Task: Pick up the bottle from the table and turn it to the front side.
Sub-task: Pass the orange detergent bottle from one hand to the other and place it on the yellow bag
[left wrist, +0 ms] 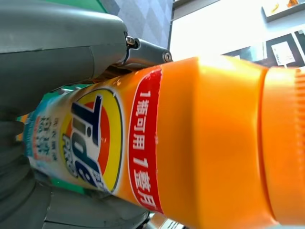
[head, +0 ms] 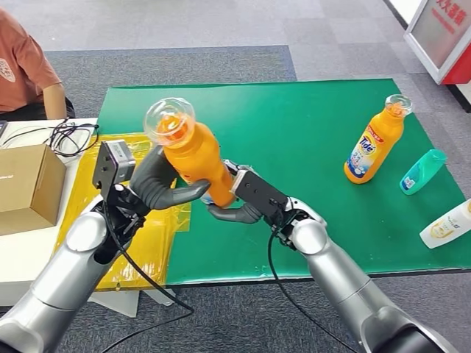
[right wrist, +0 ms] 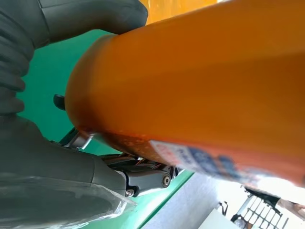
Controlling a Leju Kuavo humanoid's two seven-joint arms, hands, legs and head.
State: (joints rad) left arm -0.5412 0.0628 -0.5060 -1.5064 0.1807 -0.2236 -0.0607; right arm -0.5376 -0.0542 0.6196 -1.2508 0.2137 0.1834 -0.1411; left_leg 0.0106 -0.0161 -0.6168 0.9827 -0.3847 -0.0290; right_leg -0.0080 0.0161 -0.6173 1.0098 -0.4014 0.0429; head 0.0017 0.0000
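I see both hands on the orange bottle [head: 194, 154]: left hand [head: 158, 184] gripping its middle, right hand [head: 238, 206] holding its base, above green table [head: 311, 132].

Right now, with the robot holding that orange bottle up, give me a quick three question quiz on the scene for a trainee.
1. True or false: the held orange bottle rests on the green mat.
2. Which hands grip the bottle: A) left hand alone, B) right hand alone, C) both?
3. Fill in: the second orange bottle stands beside a ____ bottle standing upright.

Key: 1 false, it is lifted above the mat; 2 C, left around the middle, right at the lower end; 3 teal, with a white bottle standing nearer the mat's edge.
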